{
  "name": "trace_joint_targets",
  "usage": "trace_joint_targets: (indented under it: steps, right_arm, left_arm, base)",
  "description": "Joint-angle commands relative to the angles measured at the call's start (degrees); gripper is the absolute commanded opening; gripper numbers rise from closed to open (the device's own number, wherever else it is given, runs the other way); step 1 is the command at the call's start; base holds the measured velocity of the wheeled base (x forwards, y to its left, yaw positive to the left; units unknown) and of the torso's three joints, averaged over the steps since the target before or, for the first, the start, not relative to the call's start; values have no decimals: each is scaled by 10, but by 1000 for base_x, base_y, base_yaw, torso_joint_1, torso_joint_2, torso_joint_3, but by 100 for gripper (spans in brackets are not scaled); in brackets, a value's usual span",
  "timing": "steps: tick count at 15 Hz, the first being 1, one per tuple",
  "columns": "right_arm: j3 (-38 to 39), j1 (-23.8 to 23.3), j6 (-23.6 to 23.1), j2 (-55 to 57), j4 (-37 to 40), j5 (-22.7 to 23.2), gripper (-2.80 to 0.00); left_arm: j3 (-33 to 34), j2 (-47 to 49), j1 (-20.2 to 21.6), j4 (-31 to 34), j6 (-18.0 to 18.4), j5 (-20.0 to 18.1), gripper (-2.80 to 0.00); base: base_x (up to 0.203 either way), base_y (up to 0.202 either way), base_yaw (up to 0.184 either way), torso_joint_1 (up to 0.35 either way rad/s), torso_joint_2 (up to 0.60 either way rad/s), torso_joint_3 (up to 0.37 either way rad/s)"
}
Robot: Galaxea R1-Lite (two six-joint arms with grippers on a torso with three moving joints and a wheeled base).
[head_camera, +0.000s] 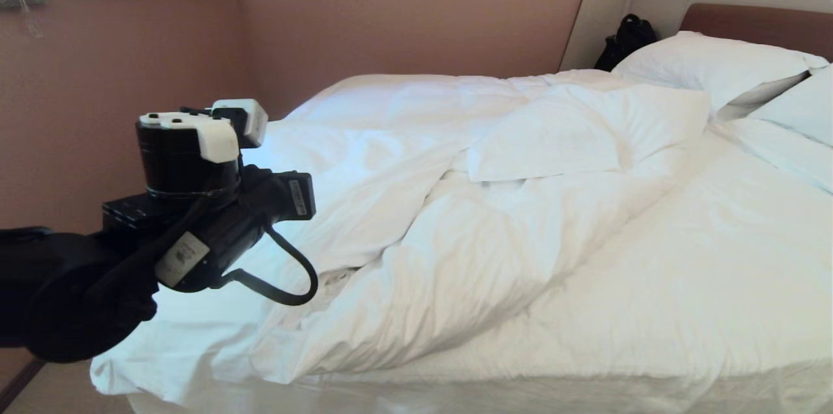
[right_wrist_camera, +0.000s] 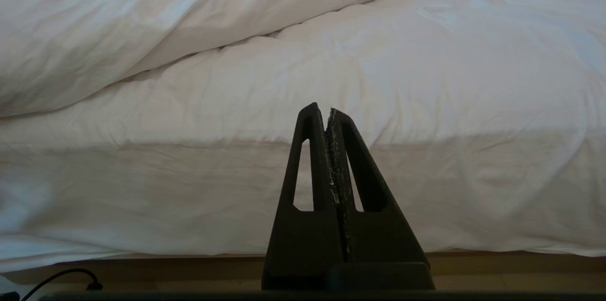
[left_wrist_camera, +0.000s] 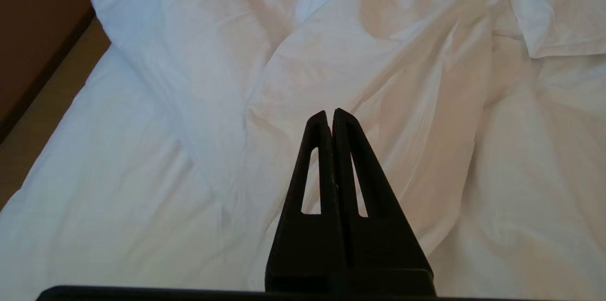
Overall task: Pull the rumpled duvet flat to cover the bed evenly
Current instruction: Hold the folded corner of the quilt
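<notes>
The white duvet (head_camera: 455,206) lies rumpled on the bed (head_camera: 755,20), bunched in thick folds along the left half, with one corner folded back (head_camera: 553,134) near the middle. My left arm (head_camera: 215,219) reaches in from the left over the bed's near left corner. Seen from its wrist, the left gripper (left_wrist_camera: 330,112) is shut, its fingers pressed together with no cloth between them, hovering over the duvet's folds (left_wrist_camera: 360,55). My right gripper (right_wrist_camera: 321,108) is shut on nothing, held low and facing the bed's side, where the bottom sheet hangs over the edge.
Two white pillows (head_camera: 716,62) lie at the headboard, and a black bag (head_camera: 626,40) sits behind them. A pink wall runs along the left. Wooden floor (left_wrist_camera: 42,102) shows beside the bed's corner. A black cable (right_wrist_camera: 71,275) lies on the floor below the bed.
</notes>
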Motion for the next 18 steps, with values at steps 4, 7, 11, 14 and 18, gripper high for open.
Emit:
trace_joint_targets:
  steps: [4,7,11,14,18]
  right_arm:
    - [0,0,-1,1,1,0,-280]
    - [0,0,0,1,0,0,-280]
    - [0,0,0,1,0,0,-280]
    - [0,0,0,0,0,0,-280]
    - [0,0,0,1,0,0,-280]
  left_arm:
    - [-140,87,12,48,77,-11,-280]
    - [-264,139,22,175,99,-11,-280]
    - [-430,197,38,387,102,-11,-280]
    - [-520,260,42,487,102,-9,-280]
    - [-548,305,42,505,132,-11,-280]
  base:
    - [0,0,0,0,0,0]
    - [0,0,0,0,0,0]
    - [0,0,0,0,0,0]
    - [0,0,0,0,0,0]
    - [0,0,0,0,0,0]
